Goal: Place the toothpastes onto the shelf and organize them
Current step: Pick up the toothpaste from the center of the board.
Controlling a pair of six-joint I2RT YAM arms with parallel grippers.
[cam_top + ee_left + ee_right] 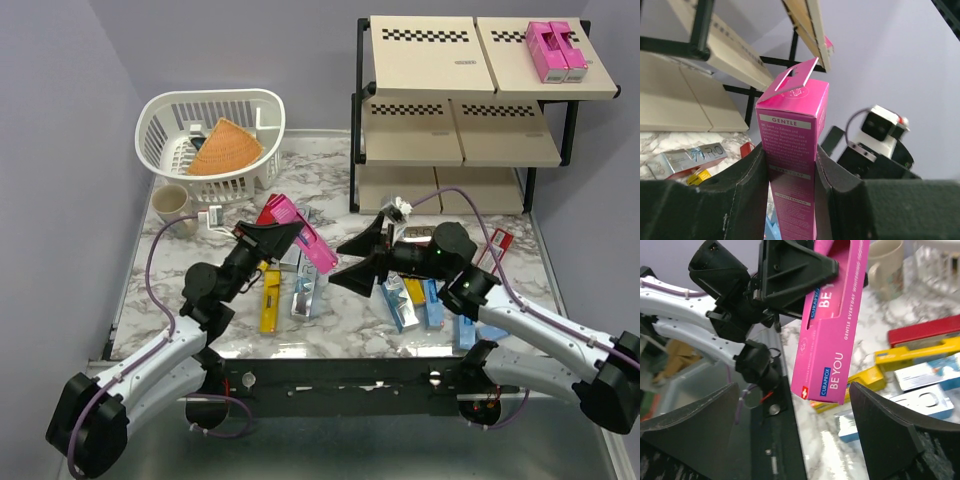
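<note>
My left gripper (278, 238) is shut on a pink toothpaste carton (308, 243) and holds it tilted above the table; the carton also shows in the left wrist view (792, 150) between the pads. My right gripper (342, 262) is open and faces the carton's free end (835, 325), which hangs just inside the wide jaws without touching them. Two pink cartons (555, 50) lie on the top tier of the shelf (430, 60). Yellow (270, 305), silver (308, 295), light blue (432, 305) and red (495, 248) cartons lie on the marble table.
A white basket (160, 125) holding an orange wedge stands at the back left, with a beige mug (170, 203) in front of it. The shelf's lower tiers (700, 100) show behind the held carton. The black rail (340, 380) runs along the near edge.
</note>
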